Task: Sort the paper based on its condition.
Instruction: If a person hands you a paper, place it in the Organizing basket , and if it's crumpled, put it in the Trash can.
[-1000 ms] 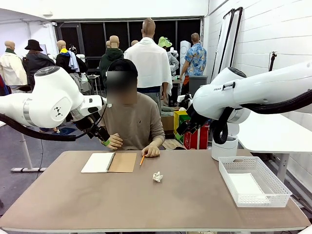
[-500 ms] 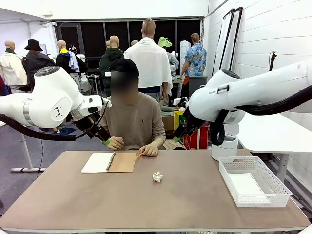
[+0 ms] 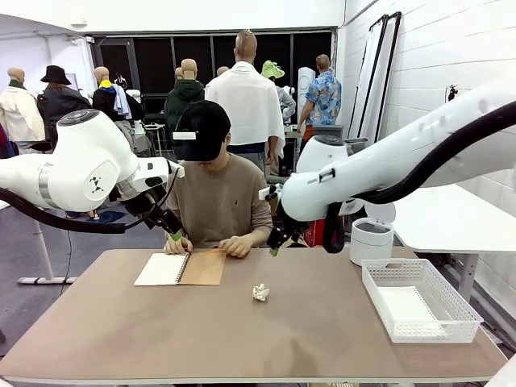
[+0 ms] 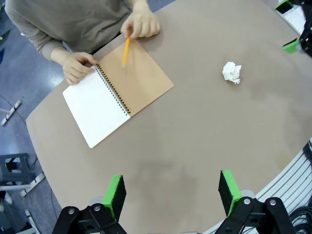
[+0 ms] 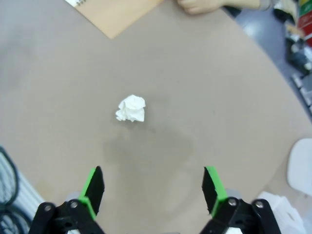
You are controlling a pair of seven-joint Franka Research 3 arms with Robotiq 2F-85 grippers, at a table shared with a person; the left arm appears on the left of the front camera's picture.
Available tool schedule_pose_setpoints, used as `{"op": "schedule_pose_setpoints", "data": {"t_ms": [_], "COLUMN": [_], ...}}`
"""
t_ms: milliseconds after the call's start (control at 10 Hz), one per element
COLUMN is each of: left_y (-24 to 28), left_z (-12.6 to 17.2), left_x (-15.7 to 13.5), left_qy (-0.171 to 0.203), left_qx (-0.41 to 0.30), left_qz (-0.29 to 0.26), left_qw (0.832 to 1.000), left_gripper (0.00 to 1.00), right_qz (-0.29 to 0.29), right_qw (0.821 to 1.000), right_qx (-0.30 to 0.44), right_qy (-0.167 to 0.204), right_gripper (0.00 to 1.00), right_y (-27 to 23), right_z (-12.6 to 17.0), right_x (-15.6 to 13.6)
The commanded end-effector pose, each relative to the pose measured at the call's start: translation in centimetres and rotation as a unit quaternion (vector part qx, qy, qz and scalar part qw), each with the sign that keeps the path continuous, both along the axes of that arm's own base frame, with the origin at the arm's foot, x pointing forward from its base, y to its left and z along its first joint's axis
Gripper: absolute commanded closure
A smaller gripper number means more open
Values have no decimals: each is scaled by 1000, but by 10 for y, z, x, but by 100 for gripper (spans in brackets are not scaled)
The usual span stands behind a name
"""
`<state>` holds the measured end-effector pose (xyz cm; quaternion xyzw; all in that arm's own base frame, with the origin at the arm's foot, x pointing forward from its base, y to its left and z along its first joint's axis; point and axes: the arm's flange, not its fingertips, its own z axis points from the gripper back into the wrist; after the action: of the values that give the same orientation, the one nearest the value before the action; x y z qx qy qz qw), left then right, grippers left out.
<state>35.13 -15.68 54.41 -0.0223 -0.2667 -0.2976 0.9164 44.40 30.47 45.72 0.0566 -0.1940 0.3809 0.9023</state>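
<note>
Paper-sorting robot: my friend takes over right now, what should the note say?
Left pincer: open, holding nothing, high over the table near the notebook.
Right pincer: open, holding nothing, above the crumpled paper ball.
Paper ball lies mid-table, untouched.
A flat white sheet lies in the white basket.
The person's hand holds a pencil over the notebook.
Left to do: pick up the ball and sort it.

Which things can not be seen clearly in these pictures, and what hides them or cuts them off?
- Front view: the right gripper is small and dark against the person, so its opening is unclear there; the right wrist view shows it open.
- Front view: the flat paper lies behind the white basket mesh; how many sheets, I cannot tell.
- Right wrist view: the notebook is cut off by the top edge.
- Left wrist view: the basket is cut off at the top right corner.
</note>
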Motion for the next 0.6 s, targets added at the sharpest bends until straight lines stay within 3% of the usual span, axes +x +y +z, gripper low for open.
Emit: {"op": "schedule_pose_setpoints", "data": {"t_ms": [0,200,400,500], "left_y": [2,2,2,2], "left_z": [0,0,0,0], "left_x": [1,1,1,1], "left_qy": [-1,-1,-1,-1], "left_qx": [3,3,3,3], "left_qz": [-1,-1,-1,-1], "left_qw": [1000,1000,1000,1000], "left_gripper": [0,0,0,0], "right_qz": [2,6,-6,17], "right_qw": [1000,999,999,999], "right_qx": [-27,-48,-46,-35], "right_qy": [7,8,17,14], "right_gripper": [0,0,0,0], "right_y": [24,37,33,33], "right_z": [-10,-28,-21,-33], "right_x": [12,20,16,15]}}
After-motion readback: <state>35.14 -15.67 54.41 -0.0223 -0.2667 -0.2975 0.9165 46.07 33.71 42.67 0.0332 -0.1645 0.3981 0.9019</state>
